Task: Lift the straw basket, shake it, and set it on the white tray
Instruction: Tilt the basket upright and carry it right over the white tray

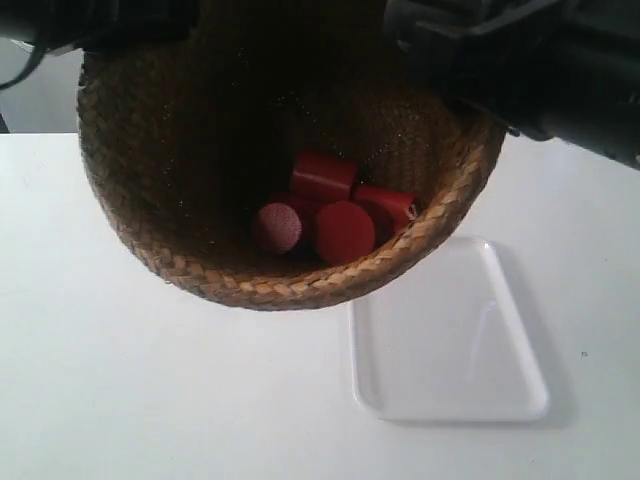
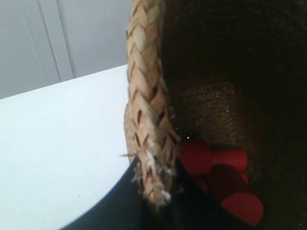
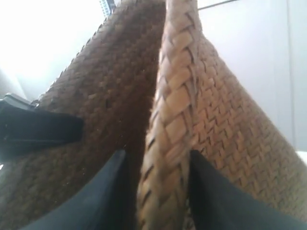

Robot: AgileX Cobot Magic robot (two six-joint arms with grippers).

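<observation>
grippers clamp the braided rim (image 3: 172,120) from opposite sides, the right gripper (image 3: 163,191) with 1 finger on each face and the left gripper (image 2: 156,196) closed likewise, so the straw basket (image 1: 290,290) hangs tilted above the table (image 1: 120,400), red cylinders (image 1: 340,230) pooled low, just short of the white tray (image 1: 450,370).

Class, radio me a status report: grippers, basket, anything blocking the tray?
Left gripper, right gripper: shut on brown woven straw basket rim. Basket aloft, red cylinders inside. Glossy white rectangular tray bare, nothing blocking.

The left gripper (image 2: 154,199) pinches the rim of the straw basket (image 2: 144,96). The right gripper (image 3: 159,191) clamps it too, 2 dark fingers (image 3: 103,196) astride.
</observation>
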